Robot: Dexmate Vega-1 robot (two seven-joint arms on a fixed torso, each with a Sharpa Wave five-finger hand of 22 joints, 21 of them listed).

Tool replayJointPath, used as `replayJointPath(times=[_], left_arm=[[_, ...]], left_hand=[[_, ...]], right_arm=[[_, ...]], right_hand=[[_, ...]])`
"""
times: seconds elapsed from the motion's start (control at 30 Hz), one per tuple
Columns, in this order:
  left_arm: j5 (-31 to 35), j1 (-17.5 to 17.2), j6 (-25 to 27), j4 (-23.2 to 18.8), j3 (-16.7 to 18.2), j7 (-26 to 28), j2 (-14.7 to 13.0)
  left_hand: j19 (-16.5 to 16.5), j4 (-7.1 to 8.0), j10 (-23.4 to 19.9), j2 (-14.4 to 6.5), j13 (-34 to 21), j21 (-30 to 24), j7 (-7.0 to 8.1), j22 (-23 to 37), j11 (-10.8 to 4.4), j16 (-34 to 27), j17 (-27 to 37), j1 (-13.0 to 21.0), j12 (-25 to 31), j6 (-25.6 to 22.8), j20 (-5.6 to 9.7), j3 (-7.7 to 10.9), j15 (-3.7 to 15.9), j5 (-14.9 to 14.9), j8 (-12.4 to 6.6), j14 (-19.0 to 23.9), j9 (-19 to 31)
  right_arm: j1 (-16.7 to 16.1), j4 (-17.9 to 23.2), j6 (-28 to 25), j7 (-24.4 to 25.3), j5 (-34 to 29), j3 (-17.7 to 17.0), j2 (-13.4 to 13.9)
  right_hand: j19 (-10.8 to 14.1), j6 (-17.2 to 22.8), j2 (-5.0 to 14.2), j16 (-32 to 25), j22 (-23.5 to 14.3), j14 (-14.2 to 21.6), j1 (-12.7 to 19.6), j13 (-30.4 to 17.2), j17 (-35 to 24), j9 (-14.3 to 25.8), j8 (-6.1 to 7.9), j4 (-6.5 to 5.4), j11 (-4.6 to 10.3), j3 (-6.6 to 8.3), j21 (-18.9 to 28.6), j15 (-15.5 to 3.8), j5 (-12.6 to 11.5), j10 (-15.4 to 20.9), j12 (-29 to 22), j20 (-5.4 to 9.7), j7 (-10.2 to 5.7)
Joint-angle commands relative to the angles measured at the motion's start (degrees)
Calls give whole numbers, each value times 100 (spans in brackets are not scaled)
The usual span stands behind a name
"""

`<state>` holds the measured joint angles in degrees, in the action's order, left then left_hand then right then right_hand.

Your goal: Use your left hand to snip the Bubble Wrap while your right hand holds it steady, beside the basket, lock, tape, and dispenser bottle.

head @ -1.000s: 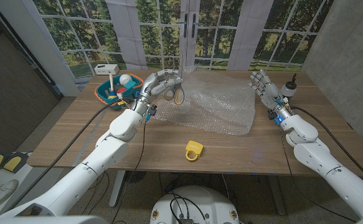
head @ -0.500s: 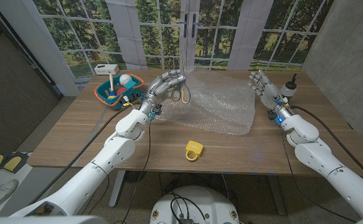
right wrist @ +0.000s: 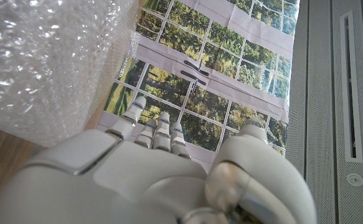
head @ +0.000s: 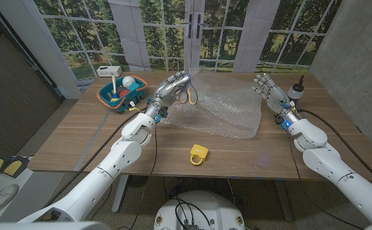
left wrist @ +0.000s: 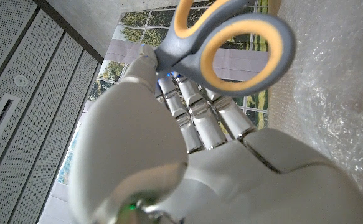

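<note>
Two hands, head view: the left hand [head: 173, 88] is raised over the counter [head: 77, 144] at the far-left part of the Bubble Wrap [head: 227, 110]; the right hand [head: 267, 87] is raised at the sheet's far-right corner.
Left hand, head view: its fingers [head: 180, 79] are curled around the scissors [head: 188, 94], whose yellow-lined handles hang down on the sheet's side of the hand.
Right hand, head view: its fingers [head: 261, 80] are spread apart and hold nothing; they stand just beside the sheet's right edge, and whether they touch it cannot be told.
Bubble Wrap, head view: a clear sheet lies rumpled across the middle of the counter between the two hands.
Other things, head view: a blue basket [head: 117, 94] with small items sits at the far left, a yellow lock [head: 199, 154] lies near the front edge, well apart from the sheet, and a dispenser bottle [head: 295, 90] stands just behind the right hand.
Left wrist view: the fingers [left wrist: 193, 109] clamp the scissors [left wrist: 231, 46] where the grey and yellow handle loops meet, with the Bubble Wrap [left wrist: 337, 106] close beside them.
Right wrist view: the fingers [right wrist: 159, 130] reach out straight and slightly apart, and the Bubble Wrap [right wrist: 44, 62] lies just beside them, with a small gap showing at the fingertips.
</note>
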<state>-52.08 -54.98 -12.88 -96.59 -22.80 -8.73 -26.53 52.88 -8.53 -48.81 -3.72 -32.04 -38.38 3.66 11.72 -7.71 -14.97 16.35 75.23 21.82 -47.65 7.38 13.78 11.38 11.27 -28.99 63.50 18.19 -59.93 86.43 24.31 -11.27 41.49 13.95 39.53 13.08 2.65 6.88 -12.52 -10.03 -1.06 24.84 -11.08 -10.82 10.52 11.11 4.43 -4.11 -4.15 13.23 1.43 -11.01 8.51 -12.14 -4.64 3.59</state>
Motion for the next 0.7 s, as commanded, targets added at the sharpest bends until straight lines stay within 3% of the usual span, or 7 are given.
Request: replayJointPath(times=[0.03, 0.1, 0.27, 0.47, 0.57, 0.7], left_arm=[[-390, 100, 7, 202, 87, -352, 151], [-509, 144, 39, 280, 96, -513, 180], [-452, 207, -15, 370, 88, -567, 230], [-400, 237, -73, 408, 74, -599, 281], [-421, 235, -81, 410, 71, -630, 307], [-425, 257, -90, 439, 56, -702, 327]], left_hand=[[-36, 10, -5, -415, -25, -58, 40, -6, -30, -42, 19, 465, -22, -56, 146, 27, 232, 28, -31, 5, 7], [-49, 13, -3, -414, -32, -66, 49, -9, -52, -40, 19, 463, -30, -66, 147, 25, 231, 29, -36, -1, 5], [-68, 18, 5, -411, -47, -80, 55, -12, -57, -47, 28, 459, -45, -51, 150, 21, 233, 30, -31, 1, 1], [-85, 22, 8, -411, -68, -101, 54, -16, -62, -51, 37, 456, -59, -45, 159, 19, 232, 32, -30, -6, -4], [-92, 25, 2, -411, -78, -114, 69, -18, -58, -54, 44, 453, -64, -28, 161, 17, 232, 33, -24, -8, -6], [-101, 27, 1, -408, -92, -129, 73, -21, -63, -55, 51, 451, -72, -36, 163, 14, 233, 34, -29, -16, -9]], right_arm=[[-166, 427, -314, 9, -64, -16, 343], [-169, 470, -400, -38, -35, -15, 412], [-175, 532, -514, -238, 144, -33, 493], [-152, 487, -646, -631, 606, -64, 437], [-82, 372, -626, -963, 794, -60, 392], [-67, 387, -683, -1172, 923, -82, 420]], right_hand=[[201, -49, 22, -71, -31, 172, 37, -24, -36, 14, -26, 41, -110, 43, 65, 44, 7, 39, -5, -53, 73], [330, -67, 12, -68, -37, 194, 52, -29, -42, 15, -26, 57, -128, 52, 104, 64, 7, 57, -8, -121, 84], [1052, -42, -21, -136, -22, 530, 108, -32, -56, 15, 3, 119, -240, 91, 297, 251, 5, 111, -3, -117, 259], [1614, 279, -52, -217, 13, 982, 211, -20, -51, 13, 90, 198, -242, 136, 367, 216, -2, 404, -59, -129, 416], [1893, 568, -269, -276, 15, 1288, 10, -16, -71, 16, 147, 146, -251, -11, 356, 157, -7, 720, -122, -441, 441], [2136, 860, -378, -349, 13, 1609, -206, -21, -88, 27, 205, 60, -228, -138, 336, 107, -59, 1025, -177, -457, 463]])
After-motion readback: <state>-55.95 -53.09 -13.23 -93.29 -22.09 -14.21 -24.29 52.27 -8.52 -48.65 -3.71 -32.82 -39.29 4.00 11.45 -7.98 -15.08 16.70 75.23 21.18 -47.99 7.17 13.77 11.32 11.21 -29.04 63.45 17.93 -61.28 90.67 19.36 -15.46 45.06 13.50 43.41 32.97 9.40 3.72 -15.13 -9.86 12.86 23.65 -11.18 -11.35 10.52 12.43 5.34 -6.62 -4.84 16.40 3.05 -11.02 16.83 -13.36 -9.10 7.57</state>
